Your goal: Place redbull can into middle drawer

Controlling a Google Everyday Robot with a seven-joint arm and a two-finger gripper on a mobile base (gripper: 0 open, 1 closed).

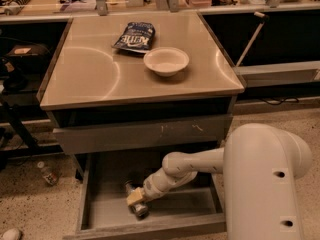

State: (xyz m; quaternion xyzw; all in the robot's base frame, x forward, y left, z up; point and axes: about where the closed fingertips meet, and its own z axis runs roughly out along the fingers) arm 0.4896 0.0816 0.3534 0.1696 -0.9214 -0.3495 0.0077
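The middle drawer (150,227) is pulled open at the bottom of the cabinet, and its grey floor shows. The redbull can (140,209), slim and silver, lies inside the drawer on the left part of the floor. My arm reaches down into the drawer from the right. My gripper (135,198) is low over the floor and open across the middle of the can. One yellowish pad (133,196) shows over the can. The gripper covers part of the can.
A closed grey drawer front with white scratch marks (145,134) sits just above the open drawer. On the cabinet top are a white bowl (166,60) and a dark blue chip bag (135,36). A small bottle (47,173) lies on the floor to the left.
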